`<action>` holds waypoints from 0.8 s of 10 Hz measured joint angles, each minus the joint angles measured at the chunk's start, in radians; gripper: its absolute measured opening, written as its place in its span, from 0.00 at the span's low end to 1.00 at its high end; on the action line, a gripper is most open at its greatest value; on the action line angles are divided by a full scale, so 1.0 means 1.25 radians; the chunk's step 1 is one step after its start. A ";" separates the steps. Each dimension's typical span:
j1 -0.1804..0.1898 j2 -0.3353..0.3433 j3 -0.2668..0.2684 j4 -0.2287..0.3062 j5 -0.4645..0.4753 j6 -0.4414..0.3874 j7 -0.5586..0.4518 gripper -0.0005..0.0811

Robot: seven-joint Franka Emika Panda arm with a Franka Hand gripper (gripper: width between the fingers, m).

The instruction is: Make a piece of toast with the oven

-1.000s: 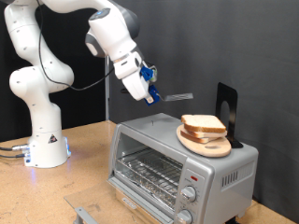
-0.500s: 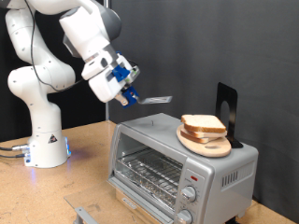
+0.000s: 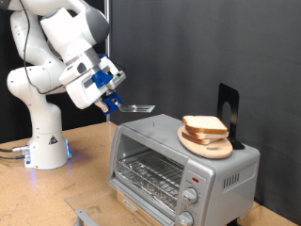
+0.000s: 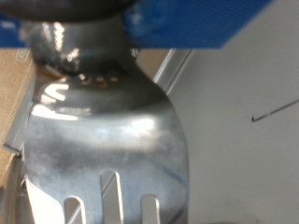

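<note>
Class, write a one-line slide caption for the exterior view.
Blue claw holding a flat metal spatula beside the silver-grey toaster oven, pale bread slices on its round wooden plate.

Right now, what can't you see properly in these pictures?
- End effector fingers: wrist view, hidden by the shiny slotted metal spatula.
- Pale bread slices on the round wooden plate: exterior view, too stacked to count.
- Silver-grey toaster oven: exterior view, bottom cut off; knob markings too small.

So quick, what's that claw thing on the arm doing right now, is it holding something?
Gripper: closed on the handle of a flat silver metal spatula, held in the air beside the silver-grey toaster oven.
</note>
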 joint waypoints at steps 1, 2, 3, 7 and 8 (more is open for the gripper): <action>-0.005 0.014 0.008 0.018 -0.033 -0.026 0.022 0.48; -0.011 0.034 0.015 0.041 -0.060 -0.045 0.048 0.48; -0.015 0.059 0.020 0.064 -0.079 -0.049 0.068 0.48; -0.022 0.167 0.025 0.165 -0.145 -0.098 0.100 0.48; -0.021 0.194 0.026 0.187 -0.150 -0.109 0.101 0.48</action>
